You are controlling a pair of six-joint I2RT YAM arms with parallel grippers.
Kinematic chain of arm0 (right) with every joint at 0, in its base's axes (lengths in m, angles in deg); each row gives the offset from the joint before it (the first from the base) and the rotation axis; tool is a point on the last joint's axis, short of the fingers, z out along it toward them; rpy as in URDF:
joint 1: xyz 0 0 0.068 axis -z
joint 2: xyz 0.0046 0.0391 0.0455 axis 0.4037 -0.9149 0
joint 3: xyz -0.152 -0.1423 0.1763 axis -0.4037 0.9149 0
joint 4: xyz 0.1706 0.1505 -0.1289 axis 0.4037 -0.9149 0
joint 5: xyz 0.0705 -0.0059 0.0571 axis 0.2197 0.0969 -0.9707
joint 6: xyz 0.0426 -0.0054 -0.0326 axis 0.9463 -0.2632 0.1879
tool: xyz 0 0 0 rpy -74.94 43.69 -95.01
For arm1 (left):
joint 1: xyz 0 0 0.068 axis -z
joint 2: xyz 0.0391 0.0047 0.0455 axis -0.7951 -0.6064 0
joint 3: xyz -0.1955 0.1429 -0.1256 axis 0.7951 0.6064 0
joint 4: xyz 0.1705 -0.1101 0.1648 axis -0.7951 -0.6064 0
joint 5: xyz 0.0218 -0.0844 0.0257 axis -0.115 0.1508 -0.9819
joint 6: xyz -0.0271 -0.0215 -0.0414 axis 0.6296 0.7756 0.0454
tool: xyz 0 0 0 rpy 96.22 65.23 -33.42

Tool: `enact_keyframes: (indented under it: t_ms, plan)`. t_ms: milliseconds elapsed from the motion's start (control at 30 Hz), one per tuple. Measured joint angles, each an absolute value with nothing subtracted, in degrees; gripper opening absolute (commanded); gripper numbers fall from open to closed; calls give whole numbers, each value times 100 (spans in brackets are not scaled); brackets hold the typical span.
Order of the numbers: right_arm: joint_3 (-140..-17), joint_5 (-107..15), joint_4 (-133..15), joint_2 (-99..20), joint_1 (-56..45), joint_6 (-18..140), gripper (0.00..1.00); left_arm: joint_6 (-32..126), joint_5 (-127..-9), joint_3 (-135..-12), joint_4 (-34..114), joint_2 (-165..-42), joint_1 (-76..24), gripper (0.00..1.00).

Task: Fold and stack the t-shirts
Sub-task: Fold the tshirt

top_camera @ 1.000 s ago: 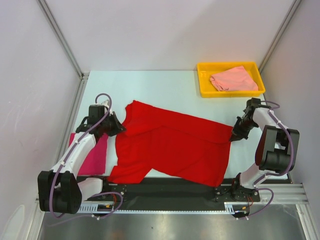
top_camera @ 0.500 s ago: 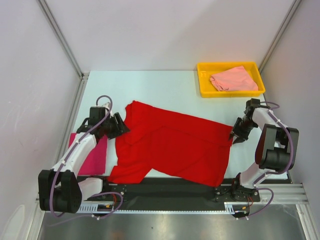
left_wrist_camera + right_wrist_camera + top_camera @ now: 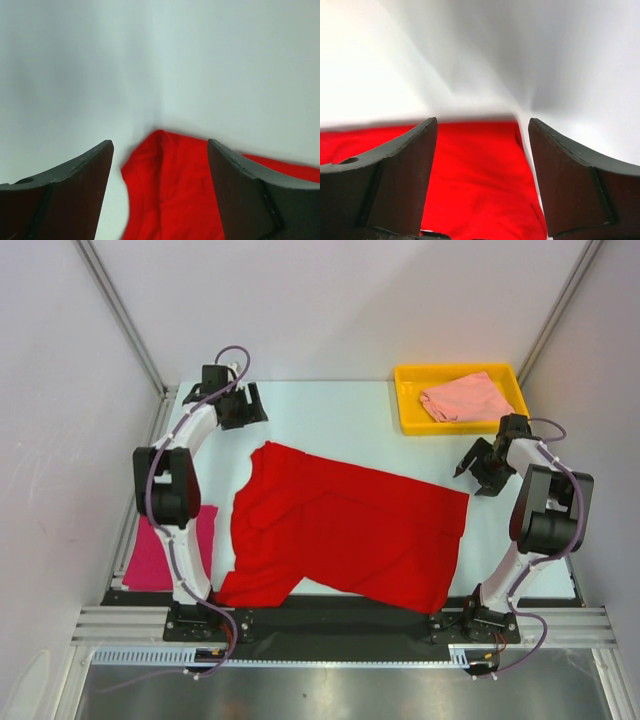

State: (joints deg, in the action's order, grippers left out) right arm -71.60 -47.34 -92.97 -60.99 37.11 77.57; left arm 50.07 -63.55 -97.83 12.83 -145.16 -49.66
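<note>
A robotics lab test cell, by the look of it; plain white panels (image 3: 340, 310) close in the table (image 3: 330, 415) on three sides, held by bare aluminium posts (image 3: 120, 315); the left arm (image 3: 197, 427) and the right arm (image 3: 545, 510), both slim machines, are bolted to a black base plate (image 3: 340, 612) on an aluminium rail (image 3: 125, 623) at the near edge; purple cables (image 3: 148, 490) loop loose along their links; a red t-shirt (image 3: 350, 530) lies spread on the pale tabletop; a yellow tray (image 3: 450, 427) sits at the far right corner; the light is flat and even.
</note>
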Motion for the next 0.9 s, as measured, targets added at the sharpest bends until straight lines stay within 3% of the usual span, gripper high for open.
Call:
enact_keyframes:
  t_ms: [167,533,900]
  plan:
    - [-7142,-4891,-9102,-6350,3702,7753,76,4795,-6272,-10358,975,-15364,-5124,82]
    - [-6401,-5234,-8796,-5850,3693,7580,75,4771,-5761,-10045,992,-15519,-5172,82]
    - [-6377,-5492,-8671,-5909,3669,7543,59,4926,-5464,-10045,1018,-15689,-5106,64]
